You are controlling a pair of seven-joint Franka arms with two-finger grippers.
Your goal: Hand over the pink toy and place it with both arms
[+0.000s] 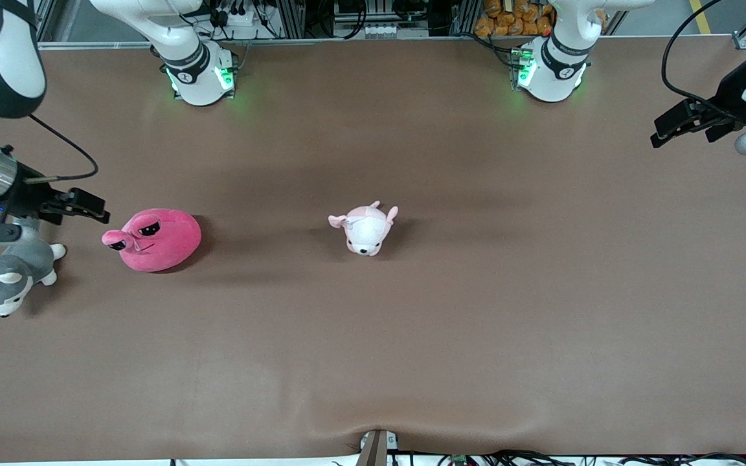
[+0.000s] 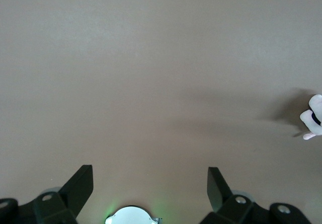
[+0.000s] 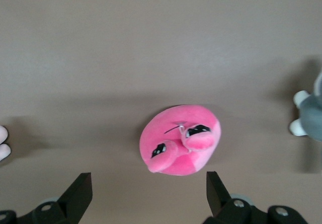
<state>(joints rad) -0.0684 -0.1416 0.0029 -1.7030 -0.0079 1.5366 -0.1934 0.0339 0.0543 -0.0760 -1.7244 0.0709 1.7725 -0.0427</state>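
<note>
The pink toy [image 1: 156, 239] is a large round hot-pink plush with black half-lidded eyes. It lies on the brown table toward the right arm's end. In the right wrist view the pink toy [image 3: 180, 139] sits just ahead of the fingertips, between their lines. My right gripper [image 1: 36, 217] [image 3: 149, 181] hangs open and empty in the air beside the toy, over bare table. My left gripper [image 1: 693, 126] [image 2: 150, 176] is open and empty, high over bare table at the left arm's end.
A small pale pink-and-white plush puppy [image 1: 365, 228] lies mid-table; its paw shows in the left wrist view [image 2: 313, 117]. A grey-and-white husky plush [image 1: 7, 277] lies at the right arm's end, nearer the front camera than the pink toy; it also shows in the right wrist view [image 3: 308, 112].
</note>
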